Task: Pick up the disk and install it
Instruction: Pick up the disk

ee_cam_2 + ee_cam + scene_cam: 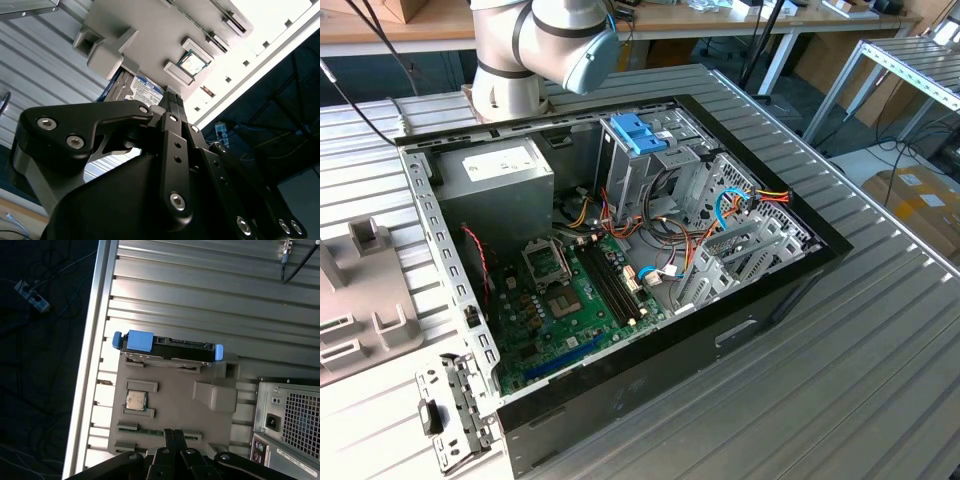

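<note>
Exterior view: arm (545, 45) behind the open computer case (620, 260), grey holder (360, 300) beside the case at the exterior view's left.

Second wrist view: gripper (172, 97) with jaws pressed together, holding nothing, tips aimed toward the disk (142, 90) beyond them.

First wrist view: disk (167, 347) on edge in the holder's far slot, long axis crosswise to the closed jaws, holder body lying between. Apart, not yet grasped.

I see the disk (170, 349) is dark grey, with light-blue rails at its ends. The tray (175, 407) is pale grey. My gripper (174, 434) is black. The table (200, 280) is silver with long stripes. The computer case (650, 385) is black, its board (555, 320) green, its bracket (638, 133) bright blue.
</note>
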### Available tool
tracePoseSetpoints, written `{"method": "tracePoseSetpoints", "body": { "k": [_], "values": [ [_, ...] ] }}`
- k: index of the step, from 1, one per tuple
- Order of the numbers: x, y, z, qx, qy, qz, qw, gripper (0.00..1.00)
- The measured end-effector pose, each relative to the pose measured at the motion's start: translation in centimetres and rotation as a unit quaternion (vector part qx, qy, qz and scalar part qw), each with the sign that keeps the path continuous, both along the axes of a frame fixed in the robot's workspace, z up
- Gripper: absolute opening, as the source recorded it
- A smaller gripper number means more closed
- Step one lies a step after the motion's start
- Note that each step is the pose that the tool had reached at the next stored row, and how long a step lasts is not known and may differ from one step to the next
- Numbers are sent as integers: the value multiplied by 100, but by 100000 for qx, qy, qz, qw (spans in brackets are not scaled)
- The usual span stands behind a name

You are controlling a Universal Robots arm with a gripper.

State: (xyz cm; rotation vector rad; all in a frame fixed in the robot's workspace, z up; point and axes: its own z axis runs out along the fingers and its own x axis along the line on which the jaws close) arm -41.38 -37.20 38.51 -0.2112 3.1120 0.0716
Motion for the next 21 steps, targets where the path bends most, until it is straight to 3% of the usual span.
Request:
{"method": "tracePoseSetpoints", "body": {
  "k": [21],
  "values": [
    [0, 0, 0, 0, 1, 1675, 99986, 11]
  ]
}}
